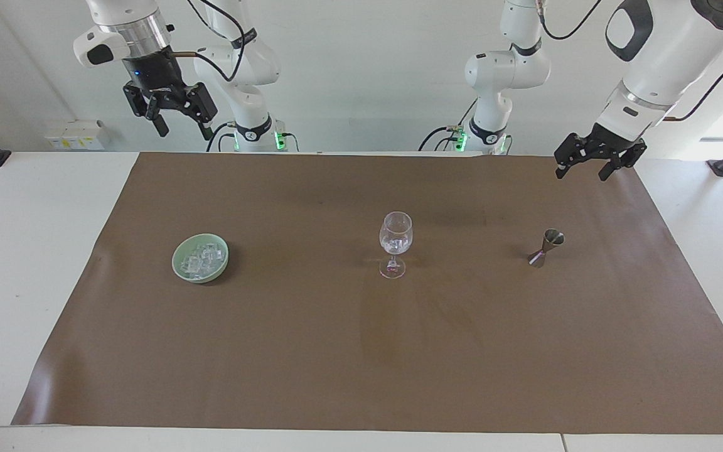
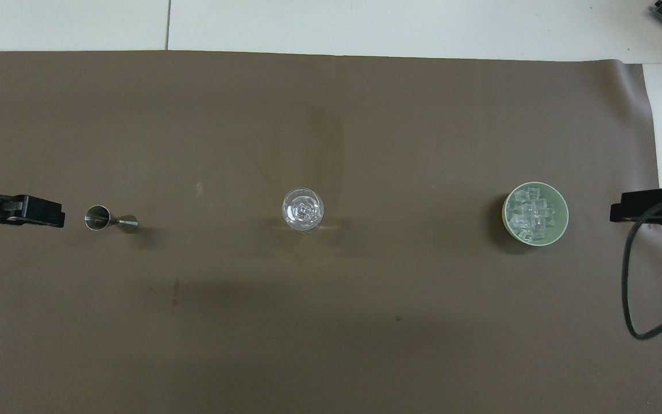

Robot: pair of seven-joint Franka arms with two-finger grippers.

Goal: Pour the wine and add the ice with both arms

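Note:
The ice (image 2: 531,214) lies heaped in a pale green bowl (image 1: 200,258) toward the right arm's end of the mat. A clear stemmed glass (image 1: 395,243) stands mid-mat, and glassy pieces show inside the glass (image 2: 303,210). The wine is out of view. My right gripper (image 1: 184,130) hangs open and empty high over the right arm's end of the mat; from overhead the right gripper (image 2: 641,213) shows beside the bowl (image 2: 561,195). My left gripper (image 1: 583,171) is open and empty, raised over the left arm's end of the mat; the left gripper (image 2: 38,211) shows beside a steel jigger (image 2: 110,219).
The jigger (image 1: 546,247) stands upright toward the left arm's end, level with the glass and bowl. A brown mat (image 1: 361,351) covers most of the white table (image 1: 22,251). A black cable (image 2: 632,287) dangles from the right wrist over the mat's edge.

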